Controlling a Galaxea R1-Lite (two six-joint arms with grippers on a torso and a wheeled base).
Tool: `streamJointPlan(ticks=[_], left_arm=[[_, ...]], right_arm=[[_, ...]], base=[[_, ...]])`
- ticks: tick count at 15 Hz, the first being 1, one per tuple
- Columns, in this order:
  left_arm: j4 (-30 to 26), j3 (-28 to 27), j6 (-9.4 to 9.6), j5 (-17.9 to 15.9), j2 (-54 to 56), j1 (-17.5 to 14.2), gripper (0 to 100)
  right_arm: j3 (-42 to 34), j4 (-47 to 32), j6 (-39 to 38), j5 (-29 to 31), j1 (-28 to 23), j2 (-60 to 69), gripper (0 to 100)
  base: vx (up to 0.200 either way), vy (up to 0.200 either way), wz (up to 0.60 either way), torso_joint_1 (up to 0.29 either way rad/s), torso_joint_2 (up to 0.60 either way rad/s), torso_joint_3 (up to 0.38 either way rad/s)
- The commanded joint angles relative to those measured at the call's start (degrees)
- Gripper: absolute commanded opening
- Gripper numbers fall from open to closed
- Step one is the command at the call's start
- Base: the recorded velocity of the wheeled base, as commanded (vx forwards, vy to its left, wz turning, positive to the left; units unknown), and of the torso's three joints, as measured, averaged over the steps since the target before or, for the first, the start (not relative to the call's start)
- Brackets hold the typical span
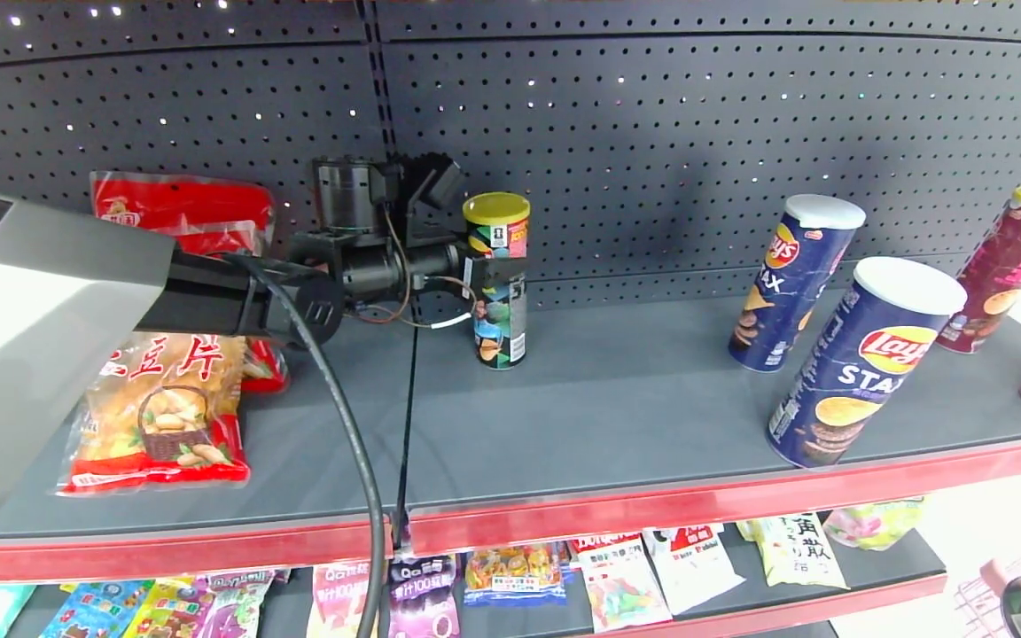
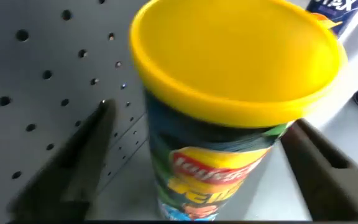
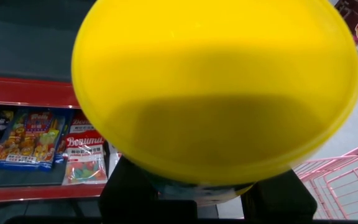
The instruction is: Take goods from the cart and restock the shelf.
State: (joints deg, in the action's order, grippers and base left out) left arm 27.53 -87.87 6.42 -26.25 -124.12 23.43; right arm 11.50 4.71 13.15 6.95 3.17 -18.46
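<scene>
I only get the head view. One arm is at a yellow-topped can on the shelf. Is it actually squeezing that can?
Observer: No. In the left wrist view the left gripper stands open: the pegboard shows through a gap between one finger and the shelf can.
Operator: And the other arm, what's it up to?
Observer: The right wrist view shows the right gripper shut on a second can, also yellow-lidded, with a pink wire cart beyond it.
</scene>
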Motion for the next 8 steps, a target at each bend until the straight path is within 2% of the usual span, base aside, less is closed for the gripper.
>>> streamJointPlan(ticks=[1,4,6,8], left_arm=[[0.0,0.2,-0.1,0.3,0.3,0.2,0],[-0.3,1.2,-0.18,0.8,1.4,0.2,0],[-0.9,3.8,-0.62,1.5,4.6,0.5,0],[-2.1,8.5,-2.82,3.8,11.3,2.0,0]], right_arm=[[0.2,0.0,0.0,0.0,0.0,-0.1,0],[0.3,0.0,0.0,0.0,0.0,0.1,0],[0.2,0.0,0.0,0.2,-0.1,0.3,0],[0.4,0.0,0.0,0.5,-0.4,0.4,0]], base=[[0.0,0.0,0.0,0.0,0.0,0.0],[0.0,0.0,0.0,0.0,0.0,0.0],[0.0,0.0,0.0,0.0,0.0,0.0],[0.0,0.0,0.0,0.0,0.0,0.0]])
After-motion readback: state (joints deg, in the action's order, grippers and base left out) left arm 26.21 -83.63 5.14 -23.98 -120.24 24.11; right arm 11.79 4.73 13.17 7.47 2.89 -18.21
